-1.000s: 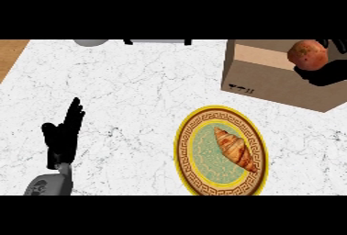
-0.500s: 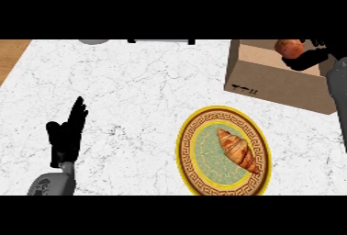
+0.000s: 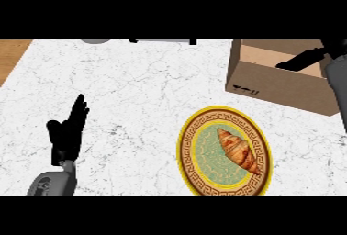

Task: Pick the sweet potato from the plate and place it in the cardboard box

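Over the box (image 3: 271, 89), half-hidden right hand (image 3: 303, 59)

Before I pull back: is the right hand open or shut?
Open. The right hand is over the box with fingers straight, curled round nothing.

The right hand (image 3: 302, 58), dark over the cardboard box (image 3: 271, 85), holds nothing; its forearm (image 3: 335, 73) runs off the right edge. A grey shape (image 3: 96, 41) at the worktop's (image 3: 136, 82) far edge is cropped beyond naming.
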